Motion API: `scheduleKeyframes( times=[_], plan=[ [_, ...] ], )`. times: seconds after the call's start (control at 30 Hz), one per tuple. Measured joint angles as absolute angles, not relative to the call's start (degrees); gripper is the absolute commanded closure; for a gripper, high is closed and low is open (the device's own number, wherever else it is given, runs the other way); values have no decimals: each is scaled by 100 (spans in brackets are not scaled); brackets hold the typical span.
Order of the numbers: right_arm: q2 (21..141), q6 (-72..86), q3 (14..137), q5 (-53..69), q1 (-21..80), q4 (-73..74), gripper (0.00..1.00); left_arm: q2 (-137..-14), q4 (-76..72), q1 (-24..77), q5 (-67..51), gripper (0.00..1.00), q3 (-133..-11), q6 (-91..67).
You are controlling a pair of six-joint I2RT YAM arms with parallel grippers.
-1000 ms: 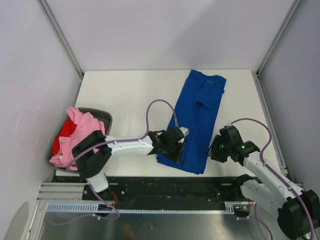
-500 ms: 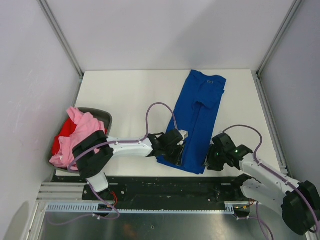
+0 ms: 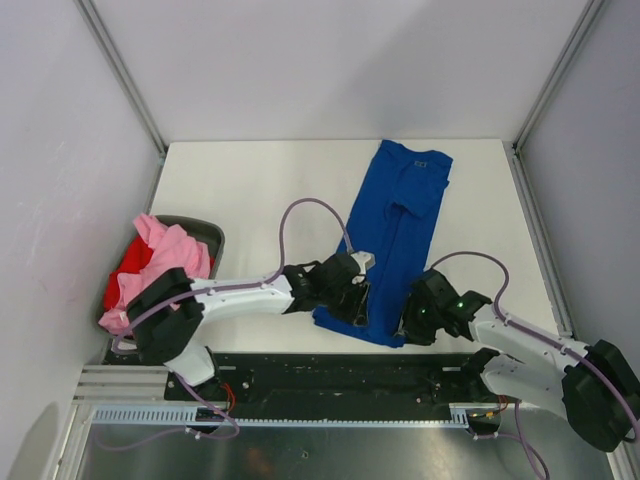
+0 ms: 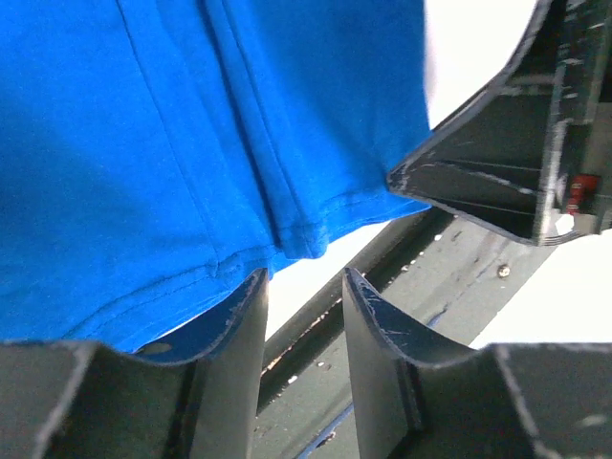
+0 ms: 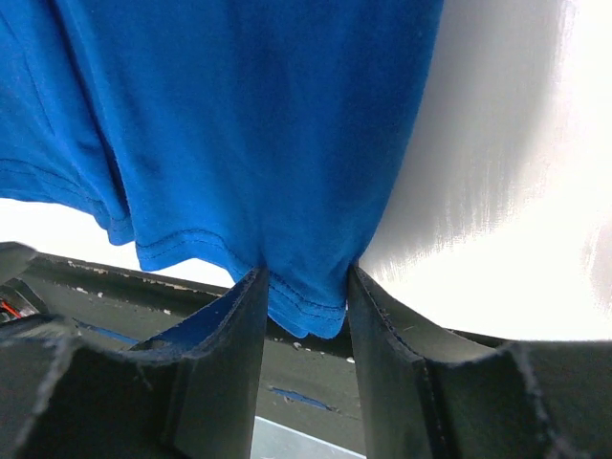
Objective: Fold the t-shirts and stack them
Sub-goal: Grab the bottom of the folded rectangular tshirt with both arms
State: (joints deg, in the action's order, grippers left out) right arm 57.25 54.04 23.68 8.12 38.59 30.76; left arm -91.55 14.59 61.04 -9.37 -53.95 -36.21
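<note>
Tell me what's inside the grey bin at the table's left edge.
The grey bin holds a crumpled pink t-shirt on top, with a red t-shirt showing beneath at the left. Anything deeper is covered by them.

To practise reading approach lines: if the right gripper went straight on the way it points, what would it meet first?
The blue t-shirt: its near hem corner lies between the open fingers of the right gripper, probably with the table just beneath.

site: robot lab cell | evidence: white table (image 3: 250, 190), aluminium frame posts (image 3: 120, 75), blank white walls (image 3: 330, 60), arm mounting rail (image 3: 300, 418)
</note>
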Motion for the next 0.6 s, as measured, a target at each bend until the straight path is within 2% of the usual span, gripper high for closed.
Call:
scheduleKeyframes(
  times=[0.07,0.13,0.3,0.4,0.6],
  plan=[
    [5745,5437,2370,812,3889,3035,56,-8956,1428,6049,-937,57,-5334,-3625],
    [5756,5443,2368,816,3905,3009,61,-8764,1415,5968,-921,57,-5236,-3629],
    [5782,5426,2368,784,3920,3037,84,-8346,1422,5601,-792,55,-4845,-3730],
    [5776,5384,2368,777,3850,3105,93,-8132,1437,5332,-661,54,-4539,-3778],
    [5579,5196,2366,799,3413,3352,99,-7979,1470,4998,-615,53,-4307,-3804]
  ],
)
